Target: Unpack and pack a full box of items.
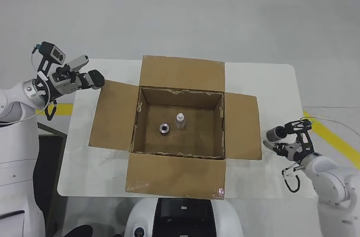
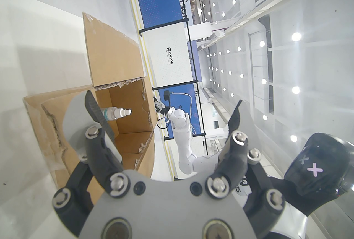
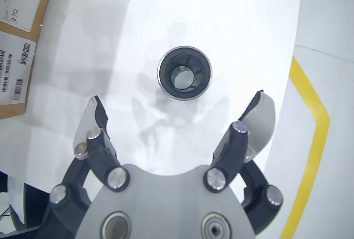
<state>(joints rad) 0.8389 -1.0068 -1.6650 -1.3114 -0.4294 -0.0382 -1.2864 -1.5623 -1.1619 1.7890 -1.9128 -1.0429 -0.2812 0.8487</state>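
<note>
An open cardboard box (image 1: 239, 125) sits mid-table with its flaps spread. On its floor stand a small clear bottle (image 1: 180, 120) with a white cap and a dark round ring part (image 1: 164, 127). My left gripper (image 1: 96, 79) hovers by the far end of the left flap, open and holding nothing. The left wrist view has the left gripper (image 2: 163, 101) aimed across the box (image 2: 110, 57), with the bottle (image 2: 114, 112) inside. My right gripper (image 1: 273, 140) is off the right flap, near the table's right edge. That right gripper (image 3: 177, 99) stands open just short of a black metal-rimmed cylinder (image 3: 184, 77) on the white table.
The right flap (image 3: 16, 30) carries printed labels and lies close to the black cylinder. A yellow floor line (image 3: 309, 90) runs past the table's right edge. White table (image 1: 274, 89) lies bare around the box on the right and far left, but for the black cylinder on the right.
</note>
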